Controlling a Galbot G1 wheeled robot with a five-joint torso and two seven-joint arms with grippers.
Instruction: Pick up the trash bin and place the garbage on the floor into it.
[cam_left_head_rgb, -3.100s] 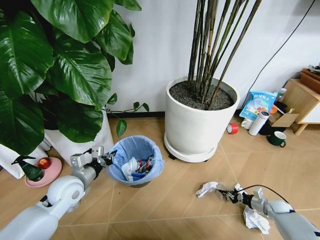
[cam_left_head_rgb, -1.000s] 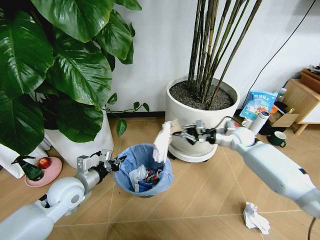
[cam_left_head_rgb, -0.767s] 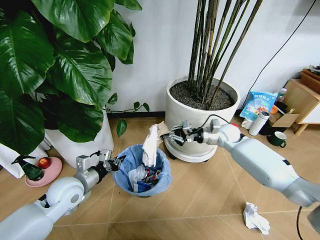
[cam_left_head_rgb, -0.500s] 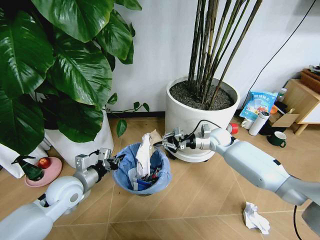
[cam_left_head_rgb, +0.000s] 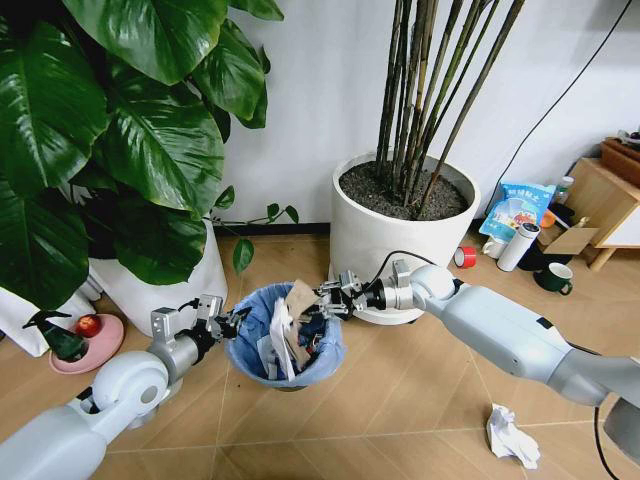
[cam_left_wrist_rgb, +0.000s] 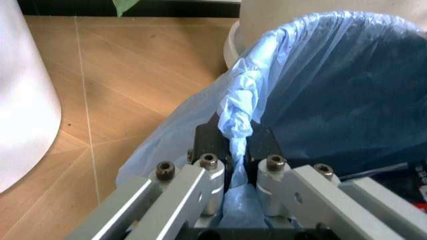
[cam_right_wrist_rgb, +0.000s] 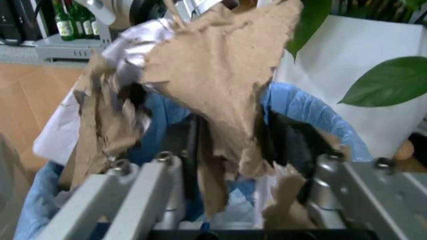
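The trash bin (cam_left_head_rgb: 250, 345), black with a crinkled light-blue bag over its rim, sits lifted just off the floor, several scraps inside. My left gripper (cam_left_head_rgb: 222, 322) is shut on its left rim; the left wrist view shows the fingers (cam_left_wrist_rgb: 210, 167) pinching the bunched bag (cam_left_wrist_rgb: 237, 107). My right gripper (cam_left_head_rgb: 327, 303) reaches over the bin's right rim, opening around a crumpled brown-and-white paper wad (cam_left_head_rgb: 290, 325) that hangs into the bin's mouth. In the right wrist view that torn brown paper (cam_right_wrist_rgb: 220, 75) runs up from between the jaws. Another white paper wad (cam_left_head_rgb: 512, 437) lies on the floor at lower right.
A large white pot (cam_left_head_rgb: 400, 245) with bamboo stems stands just behind the bin. A big-leafed plant in a white pot (cam_left_head_rgb: 150, 285) is at left, beside a pink dish (cam_left_head_rgb: 75, 350) with a green spray bottle. Cups, a bottle and a wooden shelf (cam_left_head_rgb: 600, 195) crowd the far right.
My right gripper picked the wad off the floor, raised it and carried it left until it hangs inside the bin's mouth. The left gripper kept its hold on the rim.
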